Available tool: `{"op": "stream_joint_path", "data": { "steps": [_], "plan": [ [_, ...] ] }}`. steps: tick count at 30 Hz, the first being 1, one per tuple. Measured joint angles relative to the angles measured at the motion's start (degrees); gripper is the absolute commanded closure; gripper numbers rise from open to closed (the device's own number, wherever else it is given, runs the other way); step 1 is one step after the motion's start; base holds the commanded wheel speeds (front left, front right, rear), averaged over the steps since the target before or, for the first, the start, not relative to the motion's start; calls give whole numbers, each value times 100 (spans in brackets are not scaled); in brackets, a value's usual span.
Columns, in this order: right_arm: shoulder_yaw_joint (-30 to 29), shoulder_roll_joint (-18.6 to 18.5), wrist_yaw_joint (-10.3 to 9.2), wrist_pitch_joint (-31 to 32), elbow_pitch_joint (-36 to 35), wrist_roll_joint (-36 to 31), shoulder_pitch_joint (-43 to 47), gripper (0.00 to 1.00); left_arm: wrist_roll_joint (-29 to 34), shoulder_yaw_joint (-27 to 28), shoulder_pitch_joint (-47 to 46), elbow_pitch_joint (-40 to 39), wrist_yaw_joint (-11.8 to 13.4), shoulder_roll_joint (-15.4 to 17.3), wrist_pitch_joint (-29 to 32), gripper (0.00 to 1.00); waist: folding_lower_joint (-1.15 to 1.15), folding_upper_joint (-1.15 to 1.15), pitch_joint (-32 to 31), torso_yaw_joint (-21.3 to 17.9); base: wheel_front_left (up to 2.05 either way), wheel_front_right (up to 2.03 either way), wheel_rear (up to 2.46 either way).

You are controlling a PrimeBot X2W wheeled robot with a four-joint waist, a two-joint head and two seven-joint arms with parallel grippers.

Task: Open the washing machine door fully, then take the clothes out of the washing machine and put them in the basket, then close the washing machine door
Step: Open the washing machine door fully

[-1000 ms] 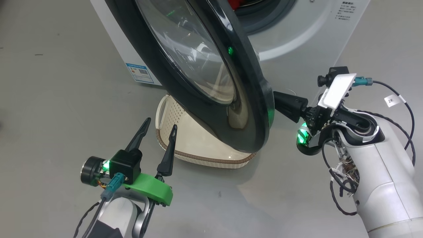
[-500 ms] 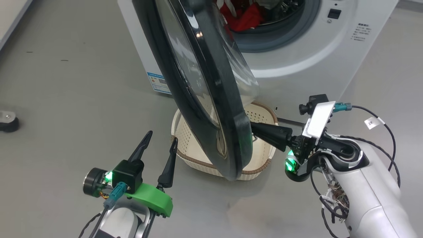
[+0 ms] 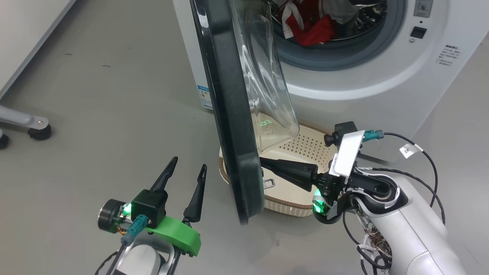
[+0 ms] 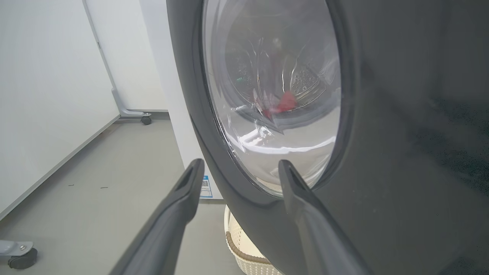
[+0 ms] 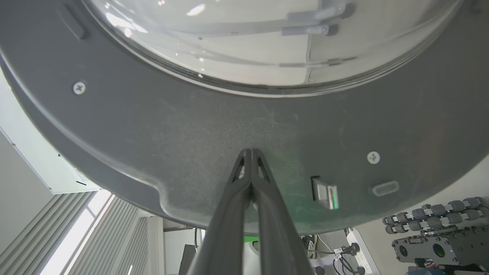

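Note:
The washing machine [image 3: 363, 84] stands with its door [image 3: 229, 114] swung out, edge-on in the head view. Red and white clothes [image 3: 309, 26] lie in the drum. The cream basket [image 3: 305, 149] sits on the floor below the opening, partly behind the door. My right gripper [image 3: 263, 162] is shut, its tip against the door's inner grey ring [image 5: 153, 126], where the right gripper [image 5: 250, 152] touches beside the latch [image 5: 324, 193]. My left gripper [image 3: 188, 164] hangs open on the door's outer side, holding nothing. In the left wrist view the left gripper [image 4: 240, 164] faces the glass window [image 4: 275, 95], short of it.
A wheeled stand foot [image 3: 26, 126] rests on the grey floor at the left, near a white wall [image 4: 46, 95]. A blue label [image 3: 205, 97] marks the machine's lower front. Grey equipment with rollers [image 5: 431, 221] stands behind the door's edge.
The head camera has shifted. The door has swung further open, from showing its outer face to standing edge-on, with my shut right gripper following on its inner side. The left gripper stays open.

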Motion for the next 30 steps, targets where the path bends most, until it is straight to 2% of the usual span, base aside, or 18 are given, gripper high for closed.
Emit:
{"op": "stream_joint_path", "data": {
  "steps": [13,19,24,30],
  "plan": [
    [387,-5,0,-358,-116,89,40,100,-45,26,65,-18,5,0,0,0,0,0,-61,444,0,0,0],
    [512,16,0,-502,-155,142,54,100,-45,135,112,-63,16,8,0,0,0,0,-80,472,0,0,0],
    [392,22,0,-703,-235,202,182,100,-45,261,162,-138,67,19,0,0,0,0,-82,403,0,0,0],
    [-190,24,1,-1235,-435,227,466,100,-45,291,212,-171,111,18,0,0,0,0,-68,295,0,0,0]
  ]
}}
